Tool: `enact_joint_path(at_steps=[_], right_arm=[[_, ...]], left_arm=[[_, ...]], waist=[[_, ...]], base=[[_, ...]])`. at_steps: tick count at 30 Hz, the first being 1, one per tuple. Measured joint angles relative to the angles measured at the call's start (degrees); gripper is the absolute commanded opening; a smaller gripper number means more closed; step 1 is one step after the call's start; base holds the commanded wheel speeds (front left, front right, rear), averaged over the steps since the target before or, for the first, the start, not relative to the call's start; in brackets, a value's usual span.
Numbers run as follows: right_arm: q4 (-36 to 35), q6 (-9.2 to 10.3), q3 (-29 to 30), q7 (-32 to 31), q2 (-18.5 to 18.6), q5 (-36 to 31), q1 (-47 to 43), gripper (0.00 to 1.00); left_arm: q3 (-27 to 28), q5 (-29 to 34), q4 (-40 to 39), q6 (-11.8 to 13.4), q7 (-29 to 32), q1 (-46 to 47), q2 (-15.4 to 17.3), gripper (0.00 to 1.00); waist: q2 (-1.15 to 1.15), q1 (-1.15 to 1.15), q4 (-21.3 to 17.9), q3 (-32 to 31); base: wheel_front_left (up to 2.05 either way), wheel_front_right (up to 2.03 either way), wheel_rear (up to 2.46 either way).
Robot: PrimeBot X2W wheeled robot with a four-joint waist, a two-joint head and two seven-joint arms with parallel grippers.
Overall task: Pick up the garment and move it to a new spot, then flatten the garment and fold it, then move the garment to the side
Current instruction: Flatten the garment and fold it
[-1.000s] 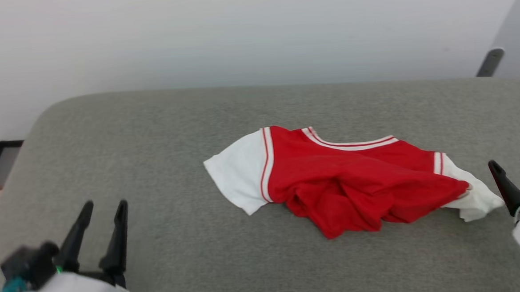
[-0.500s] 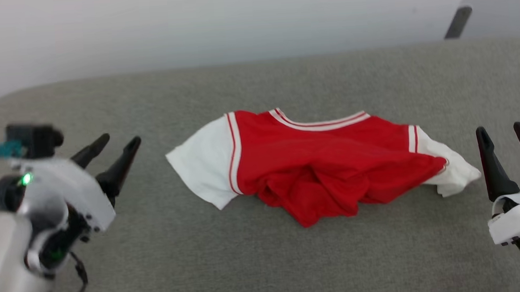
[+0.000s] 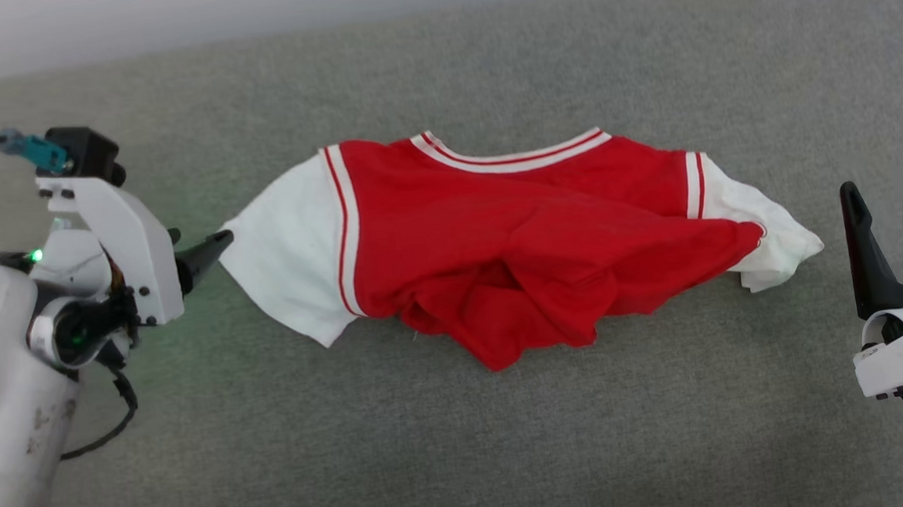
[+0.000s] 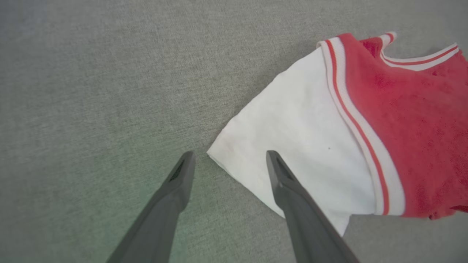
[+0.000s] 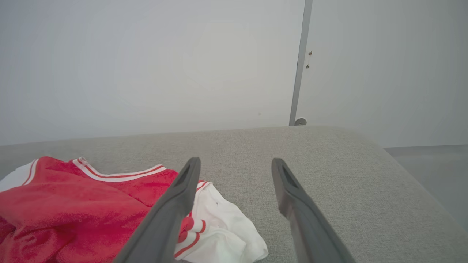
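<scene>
Grey upholstered surface (image 3: 461,438), pale wall behind.

Head view: the garment (image 3: 513,250) lies crumpled mid-surface. Its collar trim is on the far side and its red body is bunched toward me. The white left sleeve (image 3: 289,254) is spread flat and the right sleeve (image 3: 768,241) is rumpled. Over the last second the whole picture has slid up and closer. That is my head tipping, not the shirt moving; its lie looks unchanged. What did move is my left pincer (image 3: 202,247). A second ago it sat low and well apart from the cloth. It has swung in and now points at the left sleeve's outer edge, tip just beside it. My right pincer (image 3: 883,184) stays near the right sleeve, fingers up and wide apart, nothing between them.

Left wrist view: fingers spread wide, empty. The sleeve's corner sits between the two tips. One finger crosses the white cloth here, the other bare grey. Touching or hovering, I cannot tell.

Right wrist view: fingers wide, empty, aimed along the surface toward the wall (image 5: 146,73). The rumpled right sleeve is just beside one finger.

Judgement: the pick-up is not yet made. The left side is lined up on a sleeve corner, so closing there looks like the next call. The right side has further to go. The risk is pinching one thin layer and dragging the bunch.
</scene>
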State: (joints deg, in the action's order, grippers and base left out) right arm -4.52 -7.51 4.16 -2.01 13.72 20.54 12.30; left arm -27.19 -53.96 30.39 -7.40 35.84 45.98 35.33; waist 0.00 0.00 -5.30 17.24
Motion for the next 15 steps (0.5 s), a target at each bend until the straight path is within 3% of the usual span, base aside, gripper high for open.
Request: enact_joint_path(at_steps=[12,13,14,15], right_arm=[[-0.03,0.00,0.07,0.00,0.04,-0.40,1.44,1.00],[-0.04,0.00,0.01,-0.08,0.04,-0.40,1.47,1.00],[-0.07,0.00,0.00,-0.30,0.03,-0.40,1.52,1.00],[-0.07,0.00,0.02,-0.75,-0.01,-0.26,1.60,1.00]], left_arm=[[-5.36,1.21,8.08,-0.16,0.89,5.67,-1.40,1.00],[-5.43,0.91,8.93,-0.19,1.07,5.98,-1.66,0.92],[-5.53,0.60,9.66,-0.18,1.48,6.43,-1.91,0.33],[-5.54,0.34,10.38,-0.18,1.78,6.77,-2.03,0.00]], waist=[[0.00,0.00,-1.23,4.47],[0.00,0.00,-1.22,4.55],[0.00,0.00,-1.19,4.60],[0.00,0.00,-1.17,4.63]], base=[[0.00,0.00,0.00],[0.00,0.00,0.00],[0.00,0.00,0.00],[0.00,0.00,0.00]])
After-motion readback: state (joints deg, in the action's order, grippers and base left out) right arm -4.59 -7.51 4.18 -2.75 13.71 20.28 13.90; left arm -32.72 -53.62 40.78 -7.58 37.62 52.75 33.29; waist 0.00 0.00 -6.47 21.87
